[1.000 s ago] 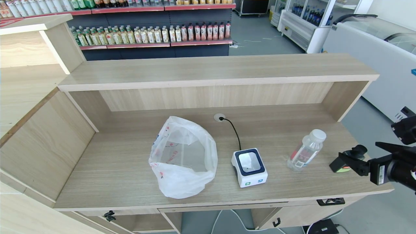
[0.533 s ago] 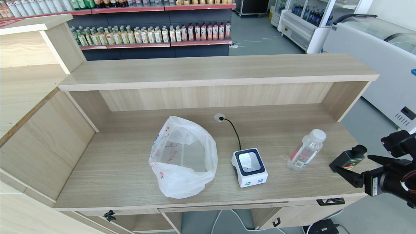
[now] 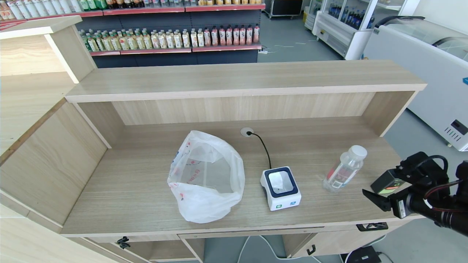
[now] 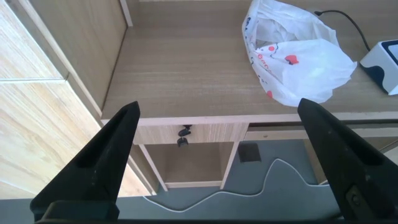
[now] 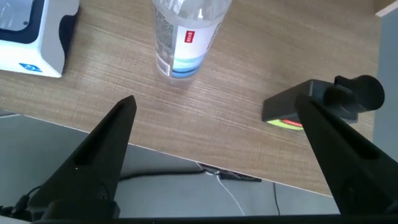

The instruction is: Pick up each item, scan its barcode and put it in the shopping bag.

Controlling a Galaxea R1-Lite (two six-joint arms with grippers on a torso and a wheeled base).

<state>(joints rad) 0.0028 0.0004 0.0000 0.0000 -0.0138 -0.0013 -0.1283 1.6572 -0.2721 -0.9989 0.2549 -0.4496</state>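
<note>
A clear water bottle (image 3: 344,168) (image 5: 186,37) with a white cap stands on the right of the wooden counter (image 3: 139,182). A small black bottle (image 3: 388,181) (image 5: 314,99) with a green and red label stands at the counter's right end. The white scanner (image 3: 280,188) (image 5: 31,37) sits mid-counter. Left of it the white plastic shopping bag (image 3: 206,175) (image 4: 298,53) stands agape. My right gripper (image 3: 382,190) (image 5: 214,102) is open at the counter's front right corner, just short of the black bottle. My left gripper (image 4: 219,104) is open, raised before the counter's left front edge.
A raised shelf and side walls (image 3: 241,78) enclose the counter at the back and both ends. The scanner's black cable (image 3: 263,146) runs to a hole at the back. Drawers with black latches (image 4: 182,134) sit under the front edge. Store shelves and freezers stand behind.
My right arm has dropped and swung in towards the counter's front right corner, closing on the black bottle. Its fingers stay wide apart. Items on the counter have not moved.
</note>
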